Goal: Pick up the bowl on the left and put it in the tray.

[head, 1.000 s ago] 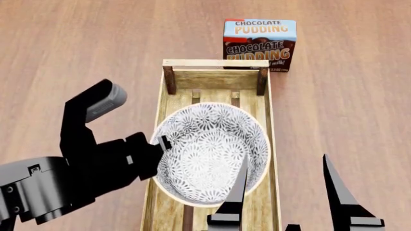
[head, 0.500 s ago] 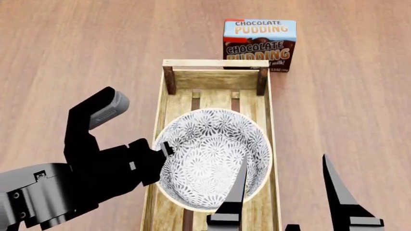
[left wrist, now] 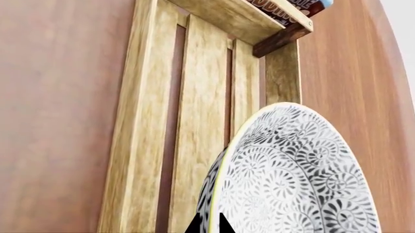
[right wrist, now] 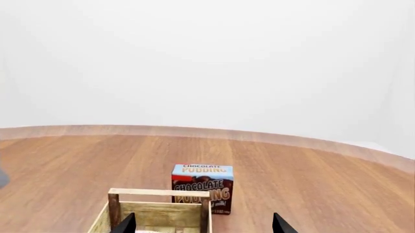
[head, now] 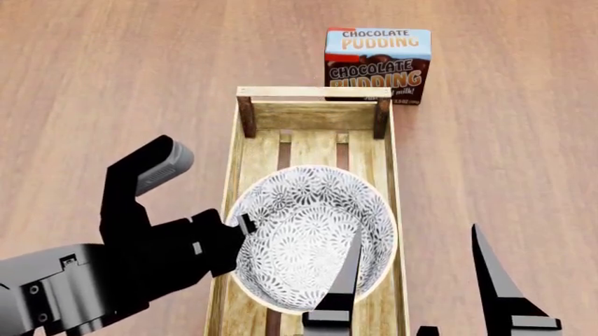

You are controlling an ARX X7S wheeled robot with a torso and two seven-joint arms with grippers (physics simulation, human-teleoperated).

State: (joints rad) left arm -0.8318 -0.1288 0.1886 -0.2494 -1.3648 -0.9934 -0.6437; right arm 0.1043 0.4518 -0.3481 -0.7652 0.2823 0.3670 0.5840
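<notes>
The patterned grey-blue bowl (head: pixel 313 234) sits between the side walls of the light-wood tray (head: pixel 313 92), over its near half. My left gripper (head: pixel 245 225) is shut on the bowl's left rim. In the left wrist view the two fingertips of the left gripper (left wrist: pixel 209 225) pinch the pale rim, with the bowl (left wrist: pixel 298 174) above the tray slats (left wrist: pixel 194 121). I cannot tell whether the bowl touches the slats. My right gripper (head: pixel 416 227) hangs open at the tray's near right, empty, partly in front of the bowl. It also shows open in the right wrist view (right wrist: pixel 202 224).
A chocolate pudding box (head: pixel 377 64) stands upright just behind the tray's far end and shows again in the right wrist view (right wrist: pixel 201 187). Brown wooden tabletop (head: pixel 112 84) surrounds the tray on both sides.
My left gripper and the bowl have shifted lower and nearer within the tray. The right gripper has stayed put.
</notes>
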